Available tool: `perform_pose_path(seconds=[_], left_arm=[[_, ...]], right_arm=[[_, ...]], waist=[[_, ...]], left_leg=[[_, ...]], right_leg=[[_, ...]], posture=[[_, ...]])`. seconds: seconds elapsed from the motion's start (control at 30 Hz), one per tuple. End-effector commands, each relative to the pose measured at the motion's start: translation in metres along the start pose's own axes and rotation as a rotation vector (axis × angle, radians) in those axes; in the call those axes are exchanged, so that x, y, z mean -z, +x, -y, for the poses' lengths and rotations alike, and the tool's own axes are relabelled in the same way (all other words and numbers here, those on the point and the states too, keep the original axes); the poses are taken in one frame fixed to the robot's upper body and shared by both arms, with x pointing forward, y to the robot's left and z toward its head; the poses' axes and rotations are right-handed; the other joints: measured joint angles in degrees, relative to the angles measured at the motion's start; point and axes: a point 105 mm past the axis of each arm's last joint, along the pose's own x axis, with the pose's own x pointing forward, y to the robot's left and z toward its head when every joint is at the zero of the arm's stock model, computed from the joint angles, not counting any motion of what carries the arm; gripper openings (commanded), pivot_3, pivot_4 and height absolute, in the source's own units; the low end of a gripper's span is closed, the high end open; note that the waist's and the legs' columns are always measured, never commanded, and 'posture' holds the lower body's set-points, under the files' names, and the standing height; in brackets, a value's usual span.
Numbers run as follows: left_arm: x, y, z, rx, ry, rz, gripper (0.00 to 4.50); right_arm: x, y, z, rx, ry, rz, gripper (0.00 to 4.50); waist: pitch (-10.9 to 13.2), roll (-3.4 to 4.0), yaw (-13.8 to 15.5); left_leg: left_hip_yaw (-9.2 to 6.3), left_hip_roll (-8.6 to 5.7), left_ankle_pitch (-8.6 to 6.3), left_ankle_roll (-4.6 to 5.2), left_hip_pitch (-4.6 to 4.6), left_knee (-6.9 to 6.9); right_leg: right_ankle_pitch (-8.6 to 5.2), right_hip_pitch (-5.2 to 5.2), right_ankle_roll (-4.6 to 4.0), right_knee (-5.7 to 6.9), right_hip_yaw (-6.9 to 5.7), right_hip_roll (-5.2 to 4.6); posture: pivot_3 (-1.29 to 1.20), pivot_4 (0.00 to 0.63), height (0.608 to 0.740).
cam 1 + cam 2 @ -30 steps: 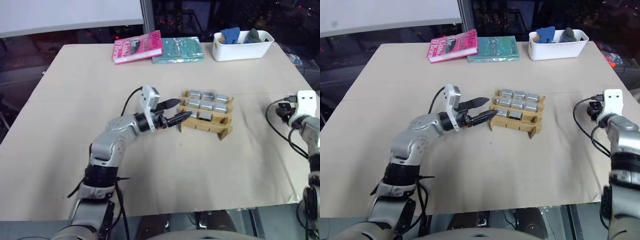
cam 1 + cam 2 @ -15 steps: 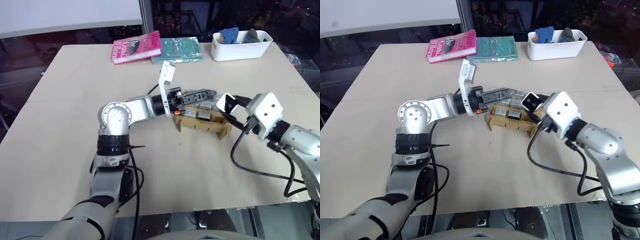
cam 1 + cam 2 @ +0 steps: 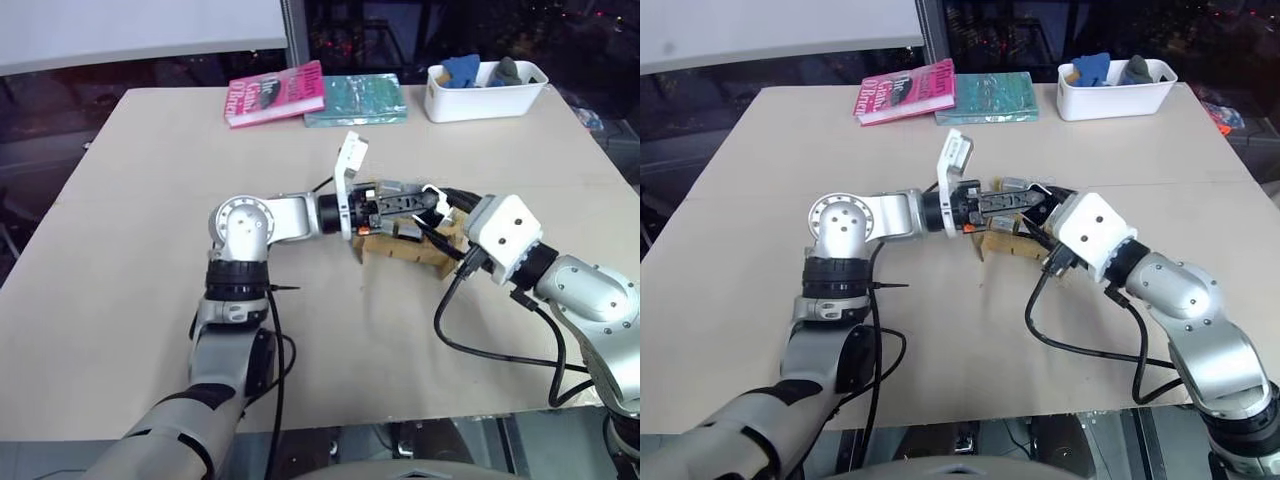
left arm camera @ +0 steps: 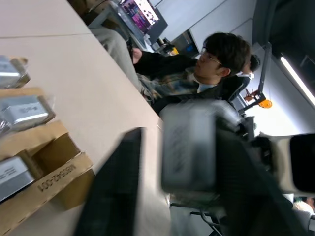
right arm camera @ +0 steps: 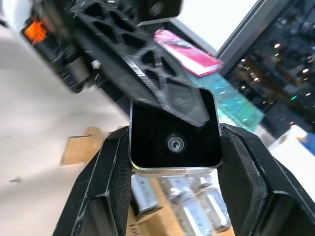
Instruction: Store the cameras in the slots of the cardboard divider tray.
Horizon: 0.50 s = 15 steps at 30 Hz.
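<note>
Cardboard divider tray [image 4: 42, 184], frame centre, mostly filled. Right gripper [image 5: 173, 196] clamps one camera [image 5: 173, 140] above it, unslotted; left gripper [image 3: 425, 201] closing around that camera.

The tray [image 3: 405, 250] is a tan cardboard grid lying flat near the middle of the table, angled slightly, its near edge printed with small lettering. Silver-white cameras [image 4: 24, 110] sit in its slots, lying in rows. One more camera [image 5: 174, 140], its dark square lens face showing a small round lens, is held above the tray between the right tool's [image 5: 174, 162] black fingers, with the left tool's [image 3: 425, 203] fingers closing around it.
</note>
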Motion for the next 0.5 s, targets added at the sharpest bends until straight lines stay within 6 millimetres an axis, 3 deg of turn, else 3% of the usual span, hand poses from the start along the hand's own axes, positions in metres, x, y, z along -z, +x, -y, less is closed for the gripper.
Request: perform_pose_path(seconds=[0.03,0.1,0.13,0.23,0.3,0.5], left_arm=[[-0.005,0.003,0.008,0.031,0.026,-0.008,0.73],[-0.008,0.002,0.008,0.029,0.036,-0.002,0.73],[-0.009,0.001,0.008,0.028,0.051,0.002,0.73],[-0.016,-0.003,0.006,0.023,0.081,0.020,0.73],[-0.021,-0.004,0.004,0.013,0.197,0.028,0.73],[-0.022,0.011,-0.015,0.046,0.577,-0.116,0.73]], right_arm=[[-0.021,-0.005,-0.001,-0.013,-0.010,0.076,3.37],[-0.019,-0.005,-0.002,-0.015,-0.012,0.066,4.34],[-0.017,-0.006,-0.001,-0.006,-0.019,0.054,4.49],[-0.011,-0.009,0.004,0.050,-0.013,0.025,4.49],[-0.004,-0.019,0.007,0.089,0.067,-0.003,4.49],[0.018,-0.074,-0.006,0.109,0.291,-0.069,4.49]], waist=[[0.0,0.00,0.0],[0.0,0.00,0.0],[0.0,0.00,0.0],[0.0,0.00,0.0],[0.0,0.00,0.1],[0.0,0.00,1.7]], left_leg=[[0.00,0.00,0.00,0.00,0.01,0.00],[-0.01,0.00,0.00,0.00,0.00,0.00],[-0.01,0.00,0.00,0.00,0.00,0.00],[-0.01,-0.01,0.00,0.00,0.00,0.00],[-0.01,-0.01,0.00,0.00,0.00,0.00],[-0.02,-0.10,0.00,0.00,-0.05,-0.05]], right_leg=[[0.00,0.00,0.00,0.00,0.00,0.00],[0.00,0.00,0.00,0.00,-0.01,0.00],[0.00,0.00,0.00,0.00,-0.01,0.00],[0.00,0.00,0.00,0.01,0.00,0.00],[0.00,0.00,0.00,0.01,0.00,0.00],[0.00,0.01,-0.01,-0.08,-0.18,0.02]], posture=[[0.00,0.150,0.740],[0.00,0.150,0.740],[0.00,0.150,0.740],[0.00,0.150,0.740],[0.00,0.150,0.740],[0.00,0.150,0.740]])
